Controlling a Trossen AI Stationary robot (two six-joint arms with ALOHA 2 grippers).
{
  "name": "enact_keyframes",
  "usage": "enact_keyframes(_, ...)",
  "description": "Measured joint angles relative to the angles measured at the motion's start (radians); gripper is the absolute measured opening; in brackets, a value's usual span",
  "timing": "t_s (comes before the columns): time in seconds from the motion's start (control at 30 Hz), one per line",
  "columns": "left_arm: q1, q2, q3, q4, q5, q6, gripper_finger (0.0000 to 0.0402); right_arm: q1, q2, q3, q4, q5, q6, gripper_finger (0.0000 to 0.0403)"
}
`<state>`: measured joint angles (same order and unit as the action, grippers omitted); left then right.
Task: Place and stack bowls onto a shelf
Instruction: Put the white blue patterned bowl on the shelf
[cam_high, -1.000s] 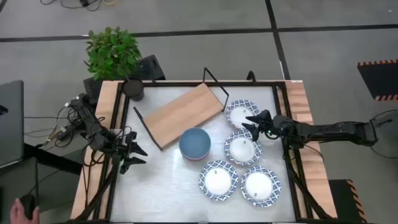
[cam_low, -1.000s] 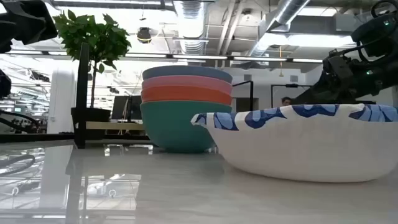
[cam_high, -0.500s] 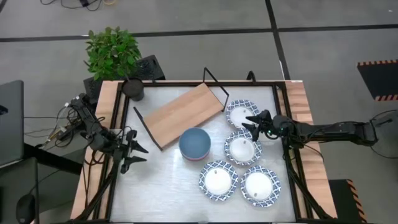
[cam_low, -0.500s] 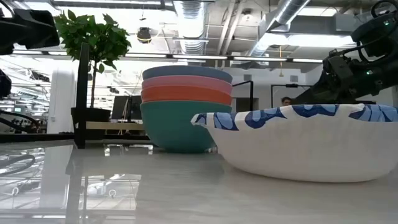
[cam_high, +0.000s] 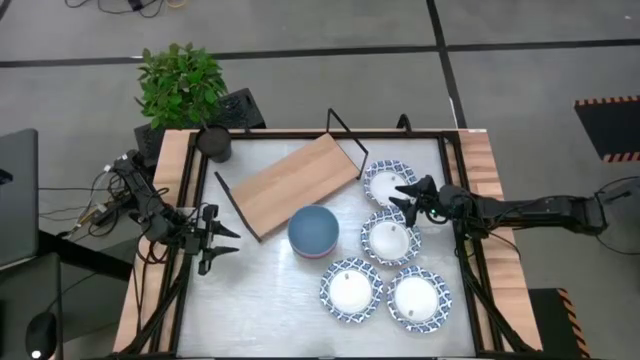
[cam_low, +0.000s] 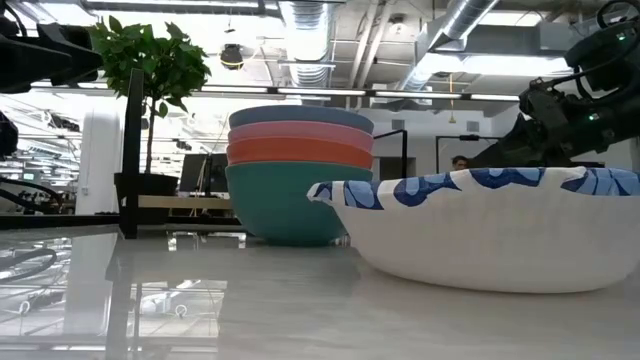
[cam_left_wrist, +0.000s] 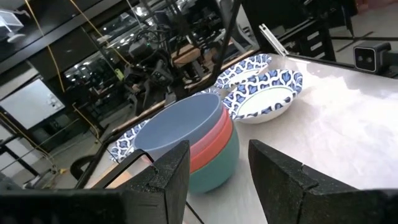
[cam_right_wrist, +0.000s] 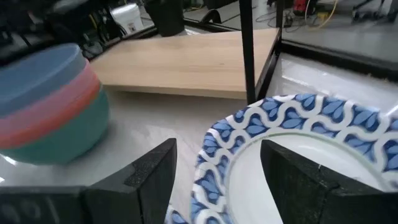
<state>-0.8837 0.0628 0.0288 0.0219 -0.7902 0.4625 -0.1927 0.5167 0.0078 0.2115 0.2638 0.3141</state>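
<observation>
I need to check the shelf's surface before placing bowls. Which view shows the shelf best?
The high view: the whole shelf lies bare from above. The right wrist view shows its board and a black leg side-on; the low view only a leg and the board's edge; the left wrist view little.

Shelf (cam_high: 295, 182) lying aslant at the counter's (cam_high: 250, 300) far middle, nested bowl stack (cam_high: 314, 231) just before it, four patterned bowls (cam_high: 390, 240) to the right, left pincer (cam_high: 216, 247) at the left edge, right pincer (cam_high: 408, 197) over the farthest patterned bowl (cam_high: 385, 178).
</observation>
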Motion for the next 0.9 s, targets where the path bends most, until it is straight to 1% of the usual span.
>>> enact_keyframes(0.13,0.0,0.0,0.0,0.0,0.0,0.015,0.0151,-0.001,0.0,0.002,-0.001,0.0,-0.024,0.026)
enact_keyframes(0.23,0.0,0.0,0.0,-0.002,-0.019,0.164,0.0151,-0.001,0.0,0.003,0.0,0.0,-0.024,0.026)
enact_keyframes(0.33,0.0,0.0,0.0,-0.002,-0.02,0.241,0.0151,0.0,0.0,0.003,0.011,0.0,0.0,0.026)
enact_keyframes(0.47,0.0,0.0,0.0,-0.004,-0.055,0.24,0.0151,0.0,0.0,0.004,0.039,0.0,0.123,0.026)
enact_keyframes(0.6,0.0,0.0,0.0,-0.004,-0.055,0.208,0.0151,0.0,0.0,0.006,0.068,0.001,0.138,0.026)
enact_keyframes(0.73,0.0,0.0,0.0,-0.004,-0.055,0.21,0.0151,0.0,0.0,0.006,0.067,0.001,0.155,0.026)
enact_keyframes(0.83,0.0,0.0,0.0,-0.004,-0.055,0.239,0.0151,0.001,0.0,0.006,0.06,0.0,0.238,0.026)
enact_keyframes(0.9,0.0,0.0,0.0,-0.004,-0.055,0.302,0.0151,0.001,0.0,0.006,0.053,0.0,0.278,0.026)
